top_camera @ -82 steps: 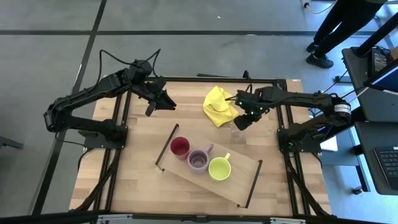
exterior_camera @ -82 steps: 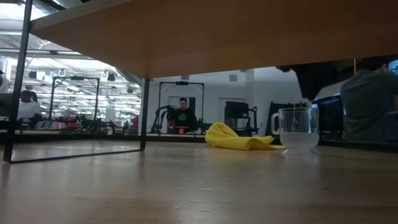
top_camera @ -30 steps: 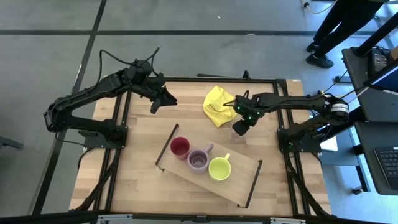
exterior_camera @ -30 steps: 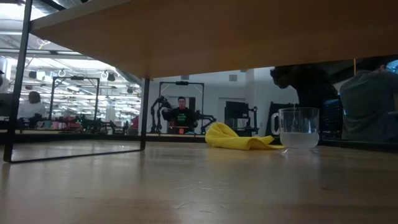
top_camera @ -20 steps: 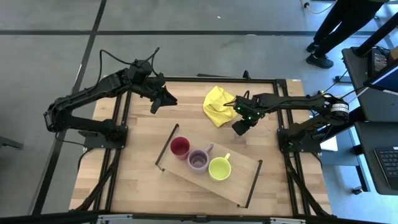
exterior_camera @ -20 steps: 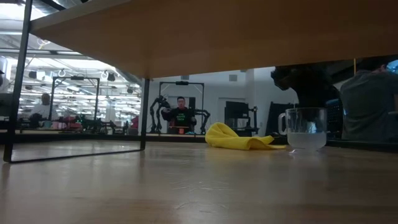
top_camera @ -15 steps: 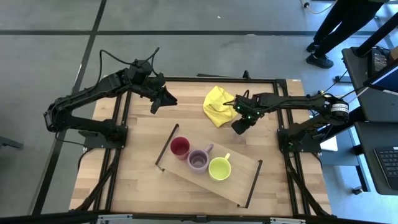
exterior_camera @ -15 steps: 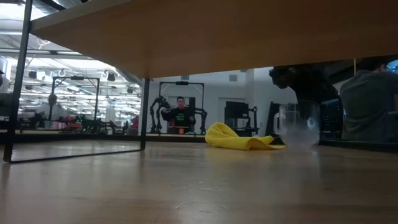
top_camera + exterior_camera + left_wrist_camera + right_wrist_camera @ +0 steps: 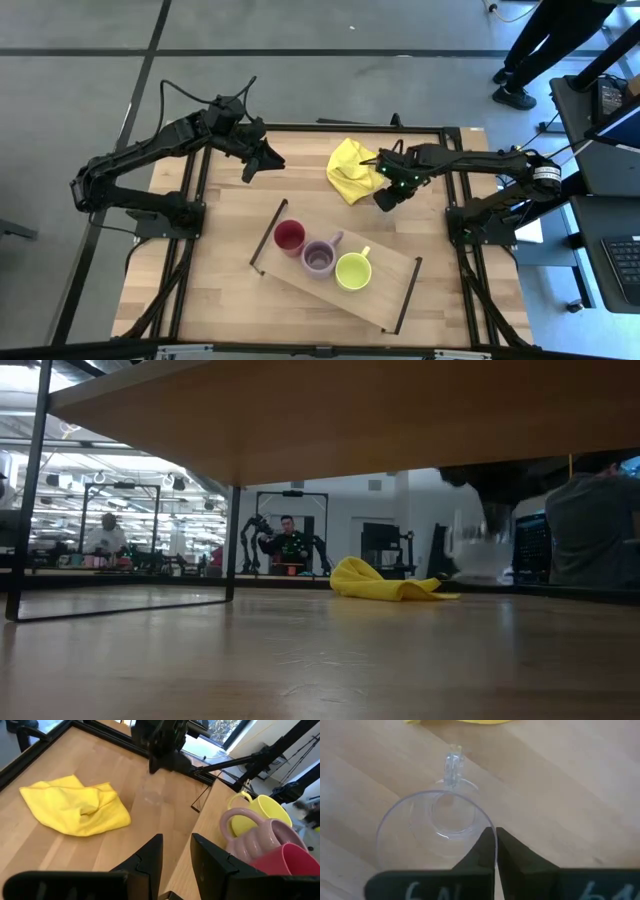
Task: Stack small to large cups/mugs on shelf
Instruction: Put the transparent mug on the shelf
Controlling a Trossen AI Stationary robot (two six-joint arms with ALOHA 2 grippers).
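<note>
- Your right gripper (image 9: 496, 851) is pinched on the rim of the glass (image 9: 436, 831), one finger inside and one outside, with the handle on the far side from the fingers.
- In the high view that gripper (image 9: 385, 197) sits just beside the yellow cloth (image 9: 352, 170), over the table's (image 9: 230, 290) back half; the glass itself is hard to make out there.
- In the low view the glass (image 9: 478, 550) is a blur clear of the tabletop.
- Your left gripper (image 9: 256, 166) hangs over the back left of the table, fingers (image 9: 150, 854) slightly parted, holding nothing.
- On the shelf (image 9: 385, 280) you have three in a row: red cup (image 9: 289, 237), purple mug (image 9: 319, 257), yellow-green mug (image 9: 352, 270).
</note>
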